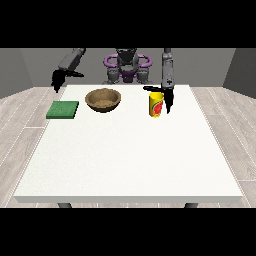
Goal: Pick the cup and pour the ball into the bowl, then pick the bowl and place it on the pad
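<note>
On white table [125, 160], yellow cup [156, 104] (red label), upright, beside hand [168, 98]

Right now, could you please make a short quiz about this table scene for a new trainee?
1. True or false: the yellow cup stands upright on the white table.
2. Which thing lies between the green pad and the cup? A) a plate B) the brown bowl C) a spoon
3. Fill in: the hand at the view's right is beside the ____.

Key:
1. True.
2. B.
3. Cup. The hand at the view's left hangs apart, behind the pad near the table's far edge.
</note>
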